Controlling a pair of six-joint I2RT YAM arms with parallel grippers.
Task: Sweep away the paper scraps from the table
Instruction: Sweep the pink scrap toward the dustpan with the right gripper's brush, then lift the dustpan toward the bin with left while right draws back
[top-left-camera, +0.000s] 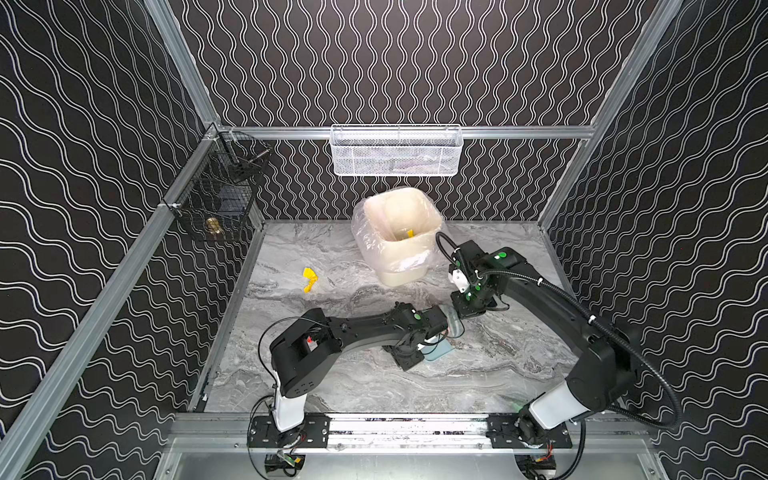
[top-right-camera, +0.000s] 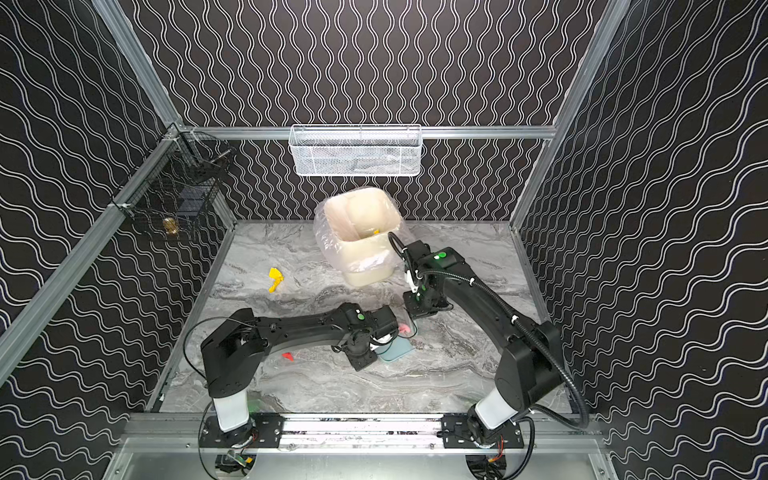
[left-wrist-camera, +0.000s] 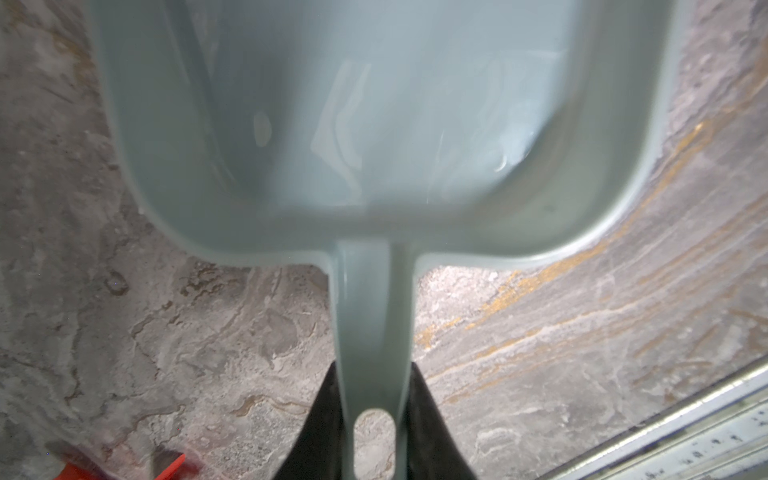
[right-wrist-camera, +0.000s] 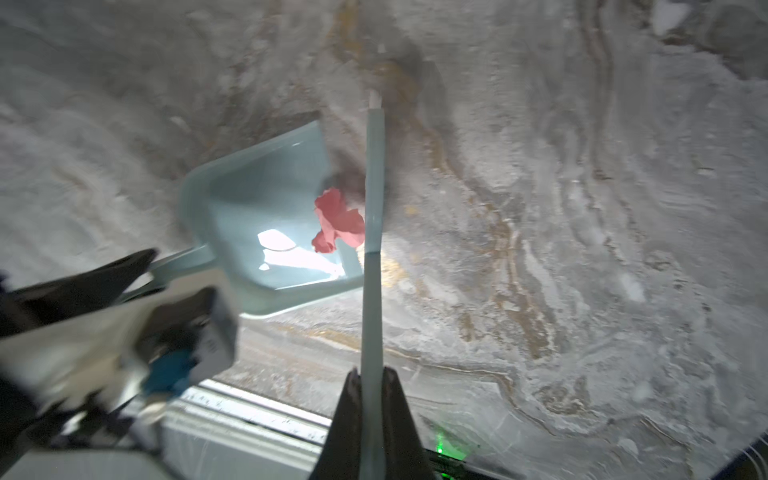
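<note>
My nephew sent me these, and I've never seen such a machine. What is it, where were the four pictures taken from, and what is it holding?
Two black robot arms stand at a marble-patterned table. Two pictures look down from above; the other two come from wrist cameras. The left hand is shut on the handle of a pale blue dustpan; the right hand grips a brush, with a pink paper scrap at the pan's mouth. A yellow scrap and a red scrap lie loose, and a bag-lined bin stands behind.
</note>
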